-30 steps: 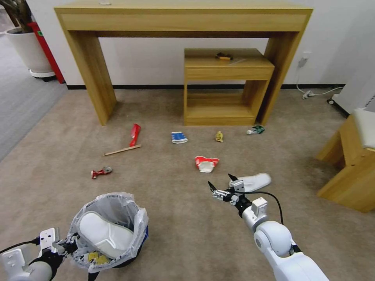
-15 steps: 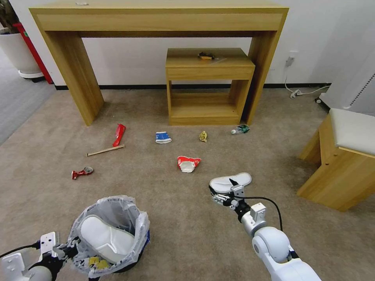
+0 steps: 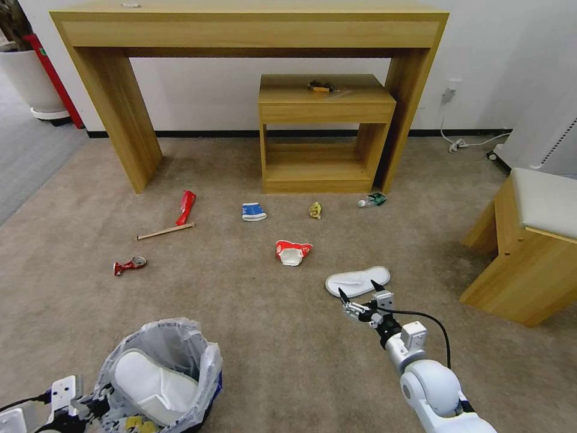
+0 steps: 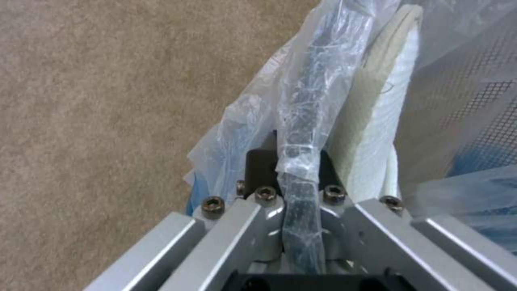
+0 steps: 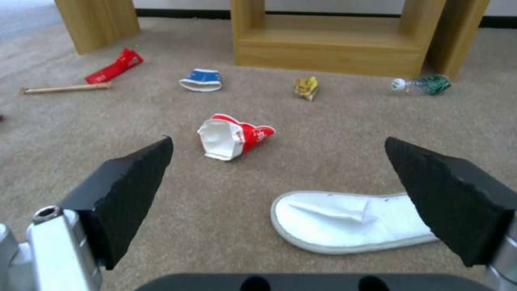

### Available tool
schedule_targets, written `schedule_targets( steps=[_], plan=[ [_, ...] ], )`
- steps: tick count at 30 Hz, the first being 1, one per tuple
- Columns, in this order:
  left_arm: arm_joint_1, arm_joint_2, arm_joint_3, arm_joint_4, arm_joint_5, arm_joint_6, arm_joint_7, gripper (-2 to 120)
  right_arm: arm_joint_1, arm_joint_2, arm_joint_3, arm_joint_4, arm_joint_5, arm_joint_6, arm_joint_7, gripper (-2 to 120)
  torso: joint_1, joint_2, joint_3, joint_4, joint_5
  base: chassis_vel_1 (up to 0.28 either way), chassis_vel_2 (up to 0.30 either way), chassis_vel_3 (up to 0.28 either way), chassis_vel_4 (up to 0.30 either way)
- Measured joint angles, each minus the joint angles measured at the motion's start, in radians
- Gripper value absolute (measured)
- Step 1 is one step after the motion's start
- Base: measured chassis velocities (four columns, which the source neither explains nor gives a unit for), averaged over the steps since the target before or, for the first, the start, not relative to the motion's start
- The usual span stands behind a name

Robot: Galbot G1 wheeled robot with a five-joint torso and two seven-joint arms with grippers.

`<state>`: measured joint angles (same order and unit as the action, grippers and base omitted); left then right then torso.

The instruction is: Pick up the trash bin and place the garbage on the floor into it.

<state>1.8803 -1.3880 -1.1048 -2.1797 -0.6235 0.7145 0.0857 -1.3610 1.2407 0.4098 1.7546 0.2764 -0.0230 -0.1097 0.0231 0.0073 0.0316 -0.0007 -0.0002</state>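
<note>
The black trash bin (image 3: 207, 391), lined with a crinkled clear bag, hangs at the lower left with a white slipper (image 3: 153, 385) inside. My left gripper (image 3: 96, 406) is shut on its rim (image 4: 301, 105). A second white slipper (image 3: 357, 281) lies on the carpet just beyond my right gripper (image 3: 362, 294), which is open and above the carpet; in the right wrist view this slipper (image 5: 350, 220) lies between the fingers (image 5: 129, 194). Farther out lie a red-white cup (image 3: 292, 252), blue-white carton (image 3: 253, 211), yellow wrapper (image 3: 315, 210), green bottle (image 3: 372, 199), red wrapper (image 3: 186, 207), wooden stick (image 3: 164, 231) and crushed can (image 3: 129, 265).
A tall wooden console table (image 3: 108, 108) stands against the wall, with a small wooden cabinet (image 3: 324, 138) under it carrying a yellow-black item (image 3: 320, 87). A cushioned wooden stool (image 3: 529, 252) stands at the right. A cable (image 3: 469, 143) lies by the wall, a planter (image 3: 30, 78) at far left.
The camera has turned, shifting the whole scene. The bin sits lower in view. My right gripper, still open, has shifted to the right along the slipper's near edge.
</note>
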Motion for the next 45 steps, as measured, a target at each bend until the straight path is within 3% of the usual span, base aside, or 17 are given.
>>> schedule_targets(
  steps=[25, 28, 35, 45],
  plan=[
    [0.022, 0.006, -0.029, 0.005, -0.031, -0.006, 0.006, 0, -0.007, 0.002, 0.020, -0.011, -0.002, -0.003, -0.016, 100, 0.000, 0.000, 0.000, -0.0001, 0.0000, -0.115, 0.123, 0.118, -0.118],
    [0.022, 0.006, -0.032, 0.004, -0.034, -0.006, 0.006, 0, 0.007, -0.004, 0.023, -0.060, 0.007, -0.041, -0.022, 100, 0.000, 0.000, 0.000, 0.0001, -0.0001, -0.049, 0.096, 0.053, -0.061],
    [0.013, 0.020, -0.058, -0.005, -0.052, 0.001, 0.003, 0, 0.133, -0.005, -0.006, -0.333, 0.009, -0.093, -0.034, 100, 0.000, 0.000, 0.000, 0.0000, 0.0001, 0.000, 0.000, 0.000, 0.000],
    [0.008, 0.038, -0.093, -0.005, -0.069, 0.013, 0.002, 0, 0.192, 0.025, -0.030, -0.402, 0.198, -0.199, 0.056, 100, 0.000, 0.000, 0.000, 0.0000, 0.0000, 0.000, 0.000, 0.000, 0.000]
  ],
)
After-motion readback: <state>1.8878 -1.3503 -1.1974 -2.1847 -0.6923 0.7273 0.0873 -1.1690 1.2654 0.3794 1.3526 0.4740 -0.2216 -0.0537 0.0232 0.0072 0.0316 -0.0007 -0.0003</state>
